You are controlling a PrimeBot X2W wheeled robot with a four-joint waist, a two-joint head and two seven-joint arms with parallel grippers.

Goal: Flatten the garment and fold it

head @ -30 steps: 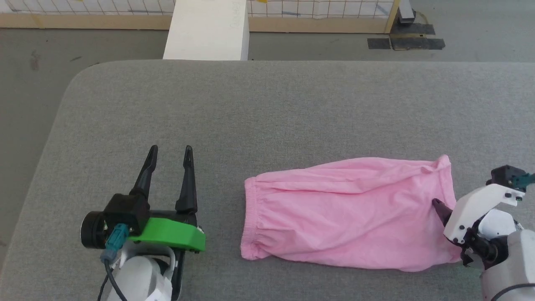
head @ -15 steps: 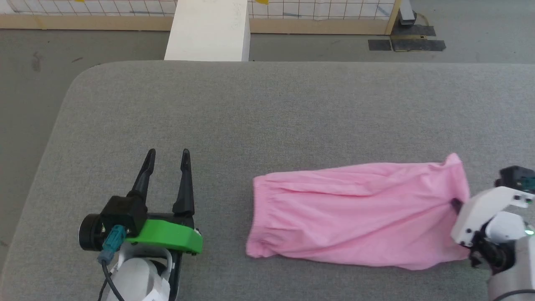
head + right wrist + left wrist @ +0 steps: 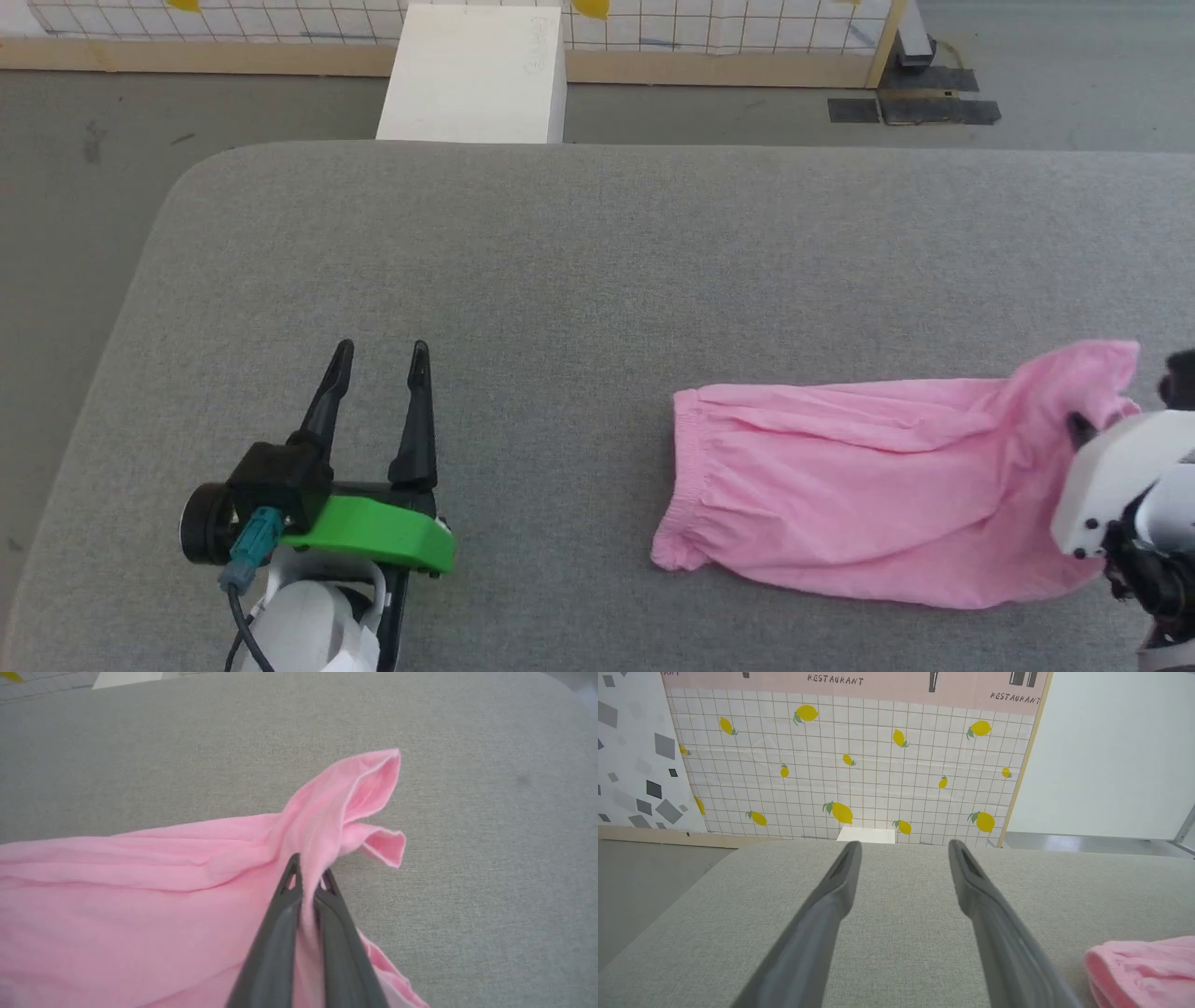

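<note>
The garment (image 3: 868,504) lies across the right side of the grey surface (image 3: 560,261). Its gathered waistband (image 3: 680,485) points toward the middle and its leg end is bunched at our right tool (image 3: 307,871), which is pinched narrow on a thin fold of pink fabric near the hem (image 3: 373,779). Our left tool (image 3: 378,351) stands wide and holds nothing, well apart from the cloth. We judge the pinch small. A pull could let the soft fabric slip out, or drag the whole piece toward the surface's right edge rather than stretch it, since nothing pins the waistband. The flared hem may also settle creased or doubled under.
</note>
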